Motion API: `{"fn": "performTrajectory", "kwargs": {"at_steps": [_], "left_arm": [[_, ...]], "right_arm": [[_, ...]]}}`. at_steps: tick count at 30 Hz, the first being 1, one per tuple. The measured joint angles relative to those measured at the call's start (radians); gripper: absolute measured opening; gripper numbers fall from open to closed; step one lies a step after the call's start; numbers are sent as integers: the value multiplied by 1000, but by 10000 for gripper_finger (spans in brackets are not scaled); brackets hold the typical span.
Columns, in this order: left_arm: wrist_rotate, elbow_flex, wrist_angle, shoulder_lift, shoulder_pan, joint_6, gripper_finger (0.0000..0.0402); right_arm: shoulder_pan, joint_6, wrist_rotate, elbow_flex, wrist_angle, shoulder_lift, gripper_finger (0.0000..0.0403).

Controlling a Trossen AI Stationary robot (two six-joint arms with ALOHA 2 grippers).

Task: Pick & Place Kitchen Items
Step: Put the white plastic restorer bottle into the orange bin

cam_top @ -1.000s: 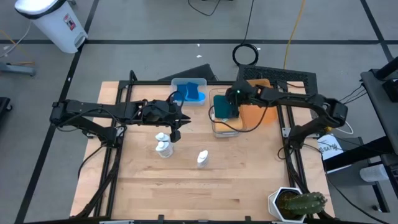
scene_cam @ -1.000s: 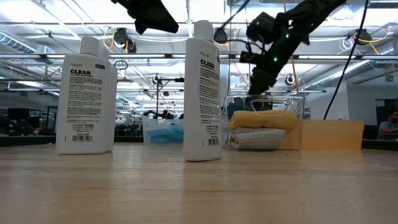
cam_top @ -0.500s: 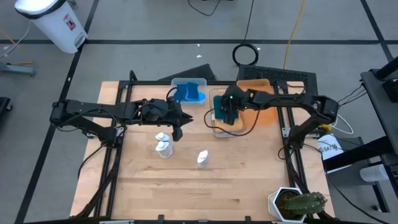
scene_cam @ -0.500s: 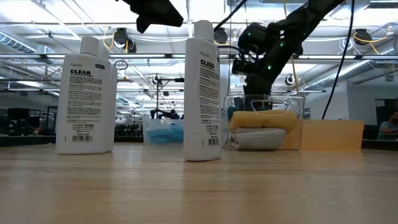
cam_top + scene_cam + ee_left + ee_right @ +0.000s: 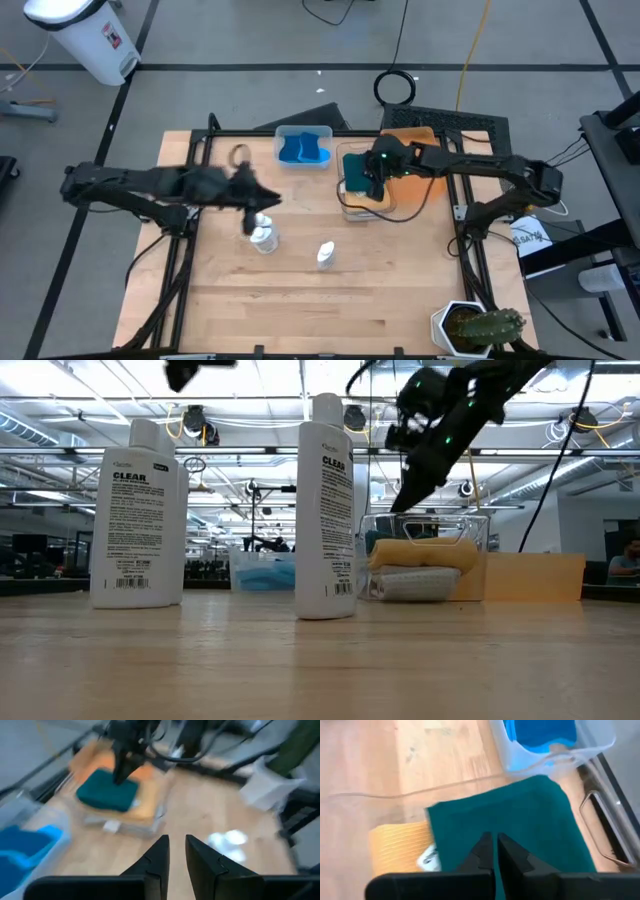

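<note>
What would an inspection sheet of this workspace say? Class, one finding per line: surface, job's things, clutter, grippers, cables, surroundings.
Surface: pale wooden table, bare at front.
Job's things: dark green folded cloth on top in the clear plastic bin, mustard-yellow folded cloth beneath; blue cloth pieces in a second clear bin; small white bottles standing mid-table.
Clutter: potted cactus, orange tray.
Grippers: left gripper above the bottles, empty; right gripper shut over the green cloth.
Cables: coiled black cable on floor.
Surroundings: white waste bin.
</note>
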Motion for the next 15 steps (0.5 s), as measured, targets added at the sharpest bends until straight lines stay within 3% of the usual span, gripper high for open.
{"fn": "performTrajectory", "kwargs": {"at_steps": [7,12,15], "left_arm": [[-324,-376,263,-255,-289,-152,65],[-495,-551,316,-308,-477,-228,65],[-542,-600,346,-296,-572,-258,65]], "right_arm": [[77,2,1,0,-63,-159,0],[146,19,11,0,-72,-236,0],[190,17,86,0,-71,-261,0]]}}
